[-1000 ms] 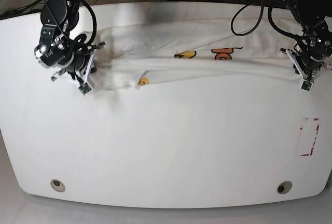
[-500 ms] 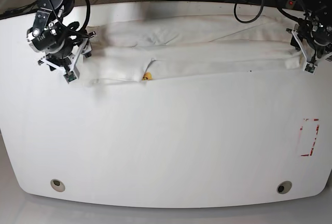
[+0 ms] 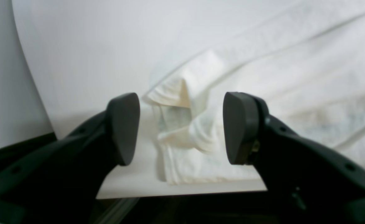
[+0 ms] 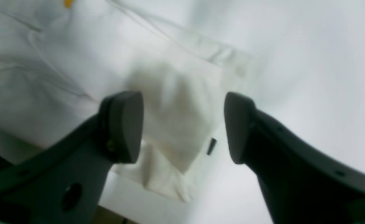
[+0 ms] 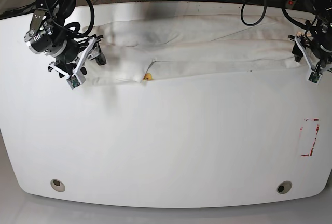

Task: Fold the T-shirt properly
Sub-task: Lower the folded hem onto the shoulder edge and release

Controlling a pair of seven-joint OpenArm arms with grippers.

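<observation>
The white cotton T-shirt [image 5: 197,53] is lying as a long folded band along the far edge of the white table [image 5: 166,146]. Both pincers are standing wide open, holding nothing. To fold well, each should be gripping all layers at its end evenly. From the left gripper [image 3: 180,129] the bunched end is lying at 12 o'clock; the same for the right gripper [image 4: 182,127].
</observation>
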